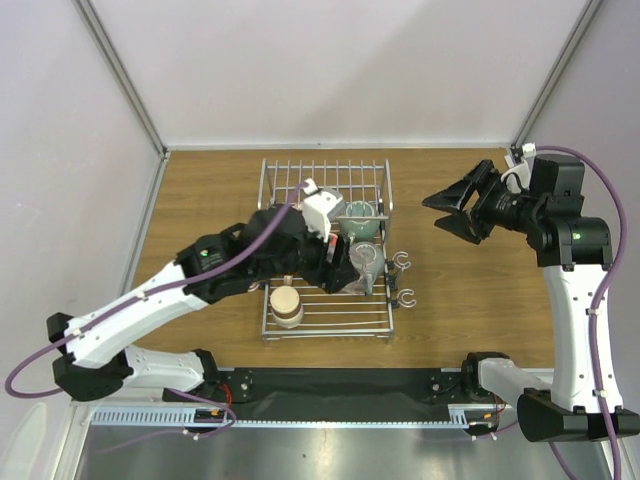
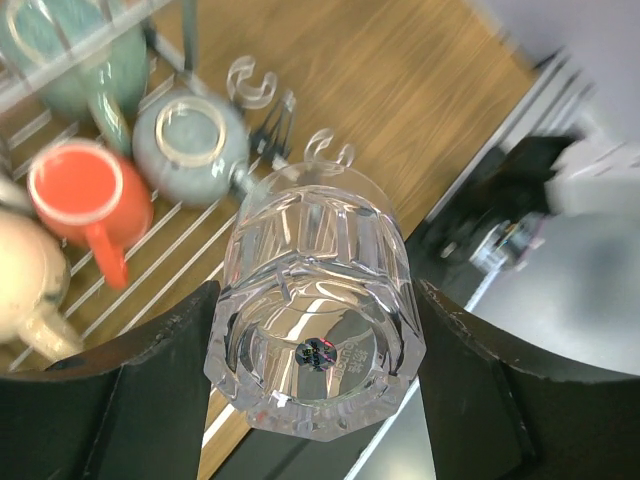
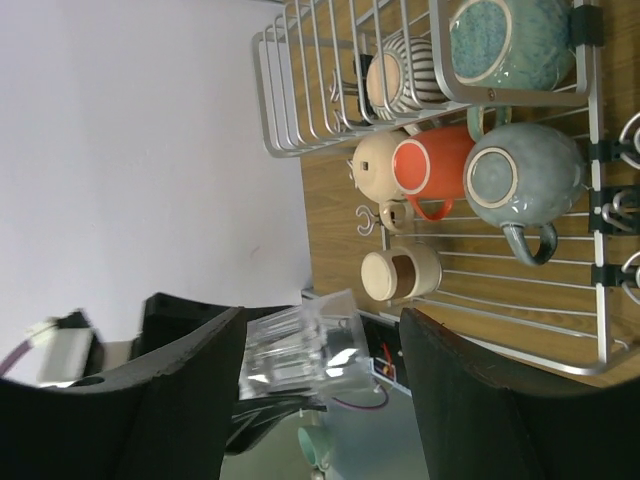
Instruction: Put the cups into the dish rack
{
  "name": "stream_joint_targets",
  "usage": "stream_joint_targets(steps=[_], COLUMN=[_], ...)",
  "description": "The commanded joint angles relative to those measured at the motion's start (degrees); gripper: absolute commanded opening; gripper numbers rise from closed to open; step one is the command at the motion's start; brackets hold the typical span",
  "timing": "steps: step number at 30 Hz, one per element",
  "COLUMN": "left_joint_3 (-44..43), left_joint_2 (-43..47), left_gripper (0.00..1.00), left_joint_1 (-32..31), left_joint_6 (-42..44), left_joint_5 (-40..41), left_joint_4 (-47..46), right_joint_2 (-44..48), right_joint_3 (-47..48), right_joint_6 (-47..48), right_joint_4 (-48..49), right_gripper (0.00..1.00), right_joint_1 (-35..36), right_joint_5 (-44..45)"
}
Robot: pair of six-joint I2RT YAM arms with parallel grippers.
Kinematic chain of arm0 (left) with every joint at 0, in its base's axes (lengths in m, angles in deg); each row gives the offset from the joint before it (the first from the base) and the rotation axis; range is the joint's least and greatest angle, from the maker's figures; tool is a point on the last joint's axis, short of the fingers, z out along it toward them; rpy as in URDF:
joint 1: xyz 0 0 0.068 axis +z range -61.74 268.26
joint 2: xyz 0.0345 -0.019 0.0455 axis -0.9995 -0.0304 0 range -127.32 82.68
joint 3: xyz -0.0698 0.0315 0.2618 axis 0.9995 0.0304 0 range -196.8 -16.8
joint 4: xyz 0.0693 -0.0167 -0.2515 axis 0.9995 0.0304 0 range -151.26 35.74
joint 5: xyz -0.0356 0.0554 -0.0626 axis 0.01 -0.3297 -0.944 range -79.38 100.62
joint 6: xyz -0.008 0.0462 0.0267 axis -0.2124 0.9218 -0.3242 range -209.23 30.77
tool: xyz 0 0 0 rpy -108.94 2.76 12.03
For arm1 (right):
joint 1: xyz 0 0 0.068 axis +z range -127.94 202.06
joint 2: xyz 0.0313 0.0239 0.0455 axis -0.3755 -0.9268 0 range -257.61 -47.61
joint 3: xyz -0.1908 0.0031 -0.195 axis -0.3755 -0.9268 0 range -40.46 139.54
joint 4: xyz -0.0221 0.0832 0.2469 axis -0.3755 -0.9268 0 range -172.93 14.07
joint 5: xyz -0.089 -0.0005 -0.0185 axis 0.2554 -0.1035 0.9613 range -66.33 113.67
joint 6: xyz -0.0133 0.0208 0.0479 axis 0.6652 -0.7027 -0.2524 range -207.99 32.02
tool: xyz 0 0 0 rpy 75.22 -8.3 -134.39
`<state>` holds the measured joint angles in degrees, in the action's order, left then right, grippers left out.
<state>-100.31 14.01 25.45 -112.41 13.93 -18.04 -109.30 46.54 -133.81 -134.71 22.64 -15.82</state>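
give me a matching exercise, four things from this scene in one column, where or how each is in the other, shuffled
1 clear glass
2 red-orange mug
3 teal cup
4 right gripper

a open, empty
b dish rack, raised back section
c held in left gripper
d dish rack, flat base

Pairs: 1c, 2d, 3b, 4a

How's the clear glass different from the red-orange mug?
The clear glass is see-through and faceted; the red-orange mug is opaque. The glass has no handle; the mug has one. The glass is gripped by the left pincer; the mug sits in the dish rack. Both are cups.
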Motion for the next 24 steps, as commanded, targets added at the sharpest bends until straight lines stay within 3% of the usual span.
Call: stream_joint_targets(steps=[1,11,24], left_joint_3=[4.0,11.3,9.5], left_joint_2=[-0.8,-5.7,-16.1], left_gripper=[0.0,0.0,0.0], left_joint_1=[-0.7,-0.7,-0.7], left_joint_6=[2.9,3.3,3.4], left_joint_5=[1.3,-0.5,1.0], left_joint_4=[0.3,1.2,4.0], right_joint_2=[0.6,0.9,1.4], right_joint_3=[0.4,0.4,0.7], right_joint_6=[1.2,1.4,3.5], right_joint_4=[-1.1,-2.0,-5.3], right_gripper=[0.68,0.69,0.69], right_joint_1=[-0.1,-0.1,-3.7], right_joint_5=[0.5,0.0,-1.0])
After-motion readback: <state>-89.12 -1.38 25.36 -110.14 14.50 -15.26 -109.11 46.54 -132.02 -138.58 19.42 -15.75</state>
